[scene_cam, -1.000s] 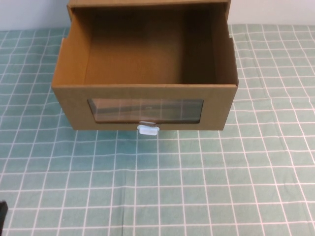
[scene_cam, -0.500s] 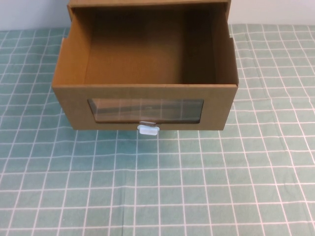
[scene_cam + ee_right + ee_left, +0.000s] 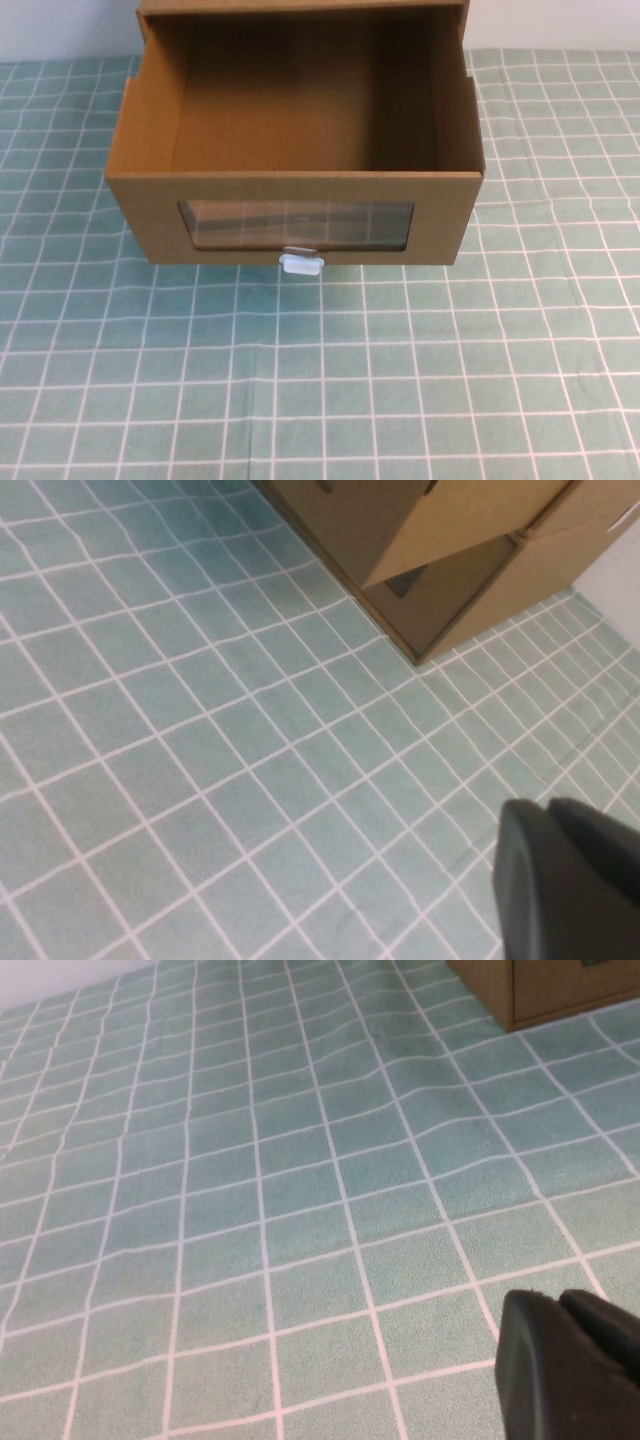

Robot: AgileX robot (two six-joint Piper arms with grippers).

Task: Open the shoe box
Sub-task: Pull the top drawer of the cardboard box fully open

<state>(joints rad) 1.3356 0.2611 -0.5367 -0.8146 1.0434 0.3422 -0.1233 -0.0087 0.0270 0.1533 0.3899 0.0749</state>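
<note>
The brown cardboard shoe box (image 3: 300,187) stands at the back middle of the table, its drawer slid out toward me and its inside empty. The drawer front has a clear window (image 3: 296,224) and a small white pull tab (image 3: 301,263) below it. Neither arm shows in the high view. My left gripper (image 3: 560,1302) is shut on nothing, low over the cloth, with a corner of the box (image 3: 560,985) far from it. My right gripper (image 3: 552,812) is also shut and empty, well away from the box (image 3: 450,530).
A green cloth with a white grid (image 3: 320,380) covers the whole table. A pale wall (image 3: 60,25) runs behind the box.
A dark bit of the left arm at the lower left corner of the high view has slipped out of sight. The box has not moved.
</note>
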